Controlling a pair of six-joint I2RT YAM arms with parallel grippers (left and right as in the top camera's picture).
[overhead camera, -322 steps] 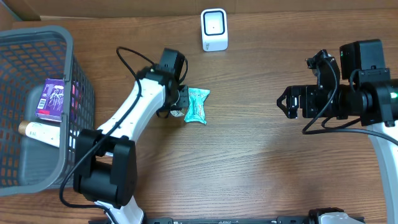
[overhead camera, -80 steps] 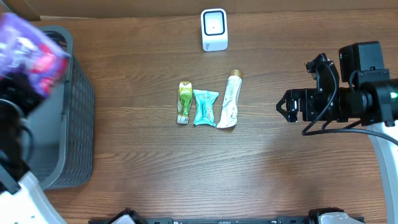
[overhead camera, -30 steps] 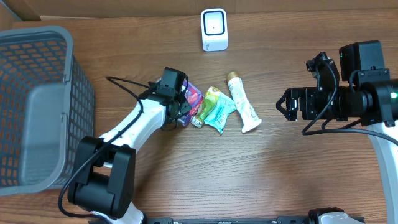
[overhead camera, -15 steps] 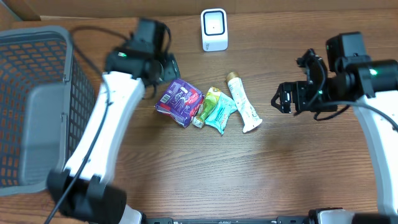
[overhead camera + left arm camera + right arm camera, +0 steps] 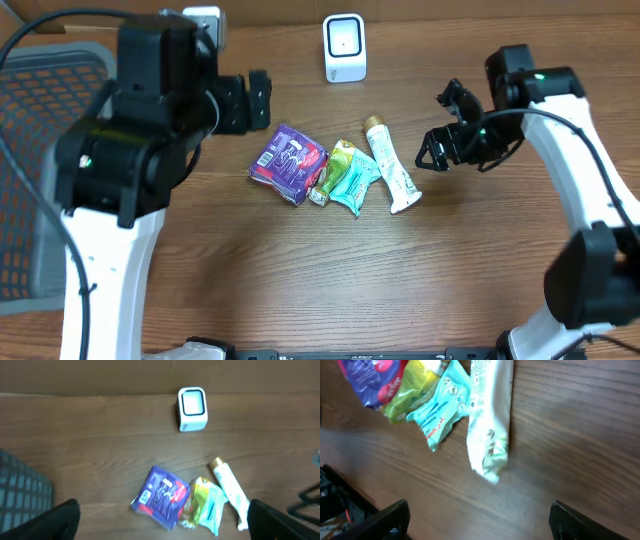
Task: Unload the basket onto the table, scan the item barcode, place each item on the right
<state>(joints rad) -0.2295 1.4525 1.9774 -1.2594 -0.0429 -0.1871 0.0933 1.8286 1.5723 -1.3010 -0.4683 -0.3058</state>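
**Fingers of both arms released, four items in a row at mid-desk**

Items lay side by side in a loose row around the middle of the desk (image 5: pixel 300 290), none of them gripped. From the left edge toward the right, the row ran: a purple packet (image 5: pixel 289 163), a green packet (image 5: pixel 335 170), a teal packet (image 5: pixel 353 184) and a white tube (image 5: pixel 392 172). The green and teal packets overlapped, and the purple packet touched the green one. The tube lay just beside the teal packet, with its gold cap pointing toward the far edge.

The white barcode scanner (image 5: pixel 344 47) stood upright near the far edge, well apart from the row and beyond it. A grey mesh basket (image 5: pixel 40 150) sat at the left edge of the desk.

The left gripper (image 5: pixel 247 100) hung above the desk between the basket and the scanner. Its fingers (image 5: pixel 62 519) were spread wide at the two lower corners of the left wrist view. Nothing was between them, and the purple packet (image 5: pixel 162 496) and the scanner (image 5: pixel 192 408) lay far below.

The right gripper (image 5: pixel 432 152) hovered just to the right of the tube. Its fingers (image 5: pixel 387 519) were likewise parted and empty. The crimped end of the tube (image 5: pixel 490 420) lay close in front of them on the wood, not touched.
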